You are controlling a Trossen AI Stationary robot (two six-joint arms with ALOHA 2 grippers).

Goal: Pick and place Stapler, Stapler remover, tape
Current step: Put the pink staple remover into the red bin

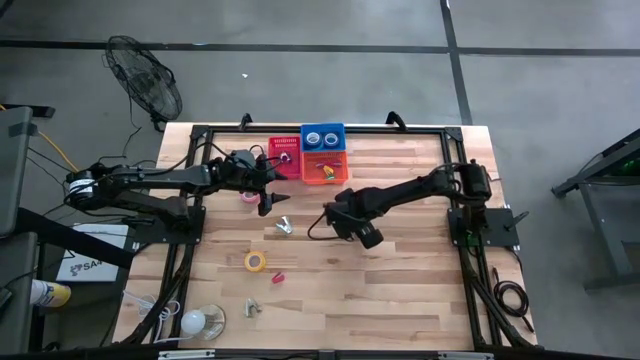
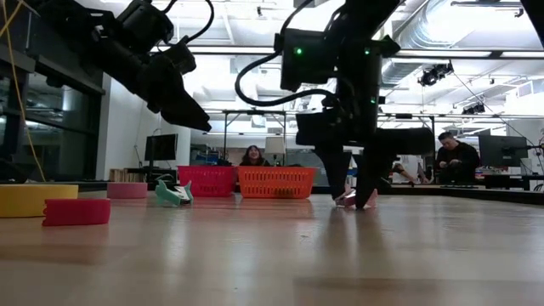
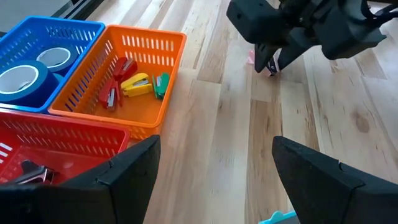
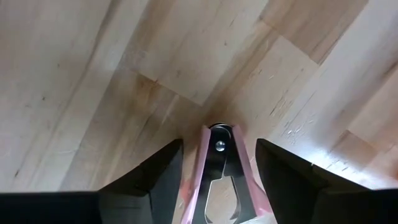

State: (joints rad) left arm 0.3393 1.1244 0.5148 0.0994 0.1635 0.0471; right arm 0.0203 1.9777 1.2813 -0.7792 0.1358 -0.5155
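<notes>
Our right tool (image 4: 214, 186), released, straddles the pink remover (image 4: 219, 177) on the worktop (image 4: 93, 74); we should center, then clench gently. Left tool (image 3: 214, 180) waits released.

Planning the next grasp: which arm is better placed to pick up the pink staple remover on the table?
Right. Its end effector is down at the table with open fingers straddling the pink staple remover. The left end effector hangs open, raised near the baskets.

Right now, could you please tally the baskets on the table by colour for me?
Red basket: 1
Blue basket: 1
Orange basket: 1
Total: 3
</notes>
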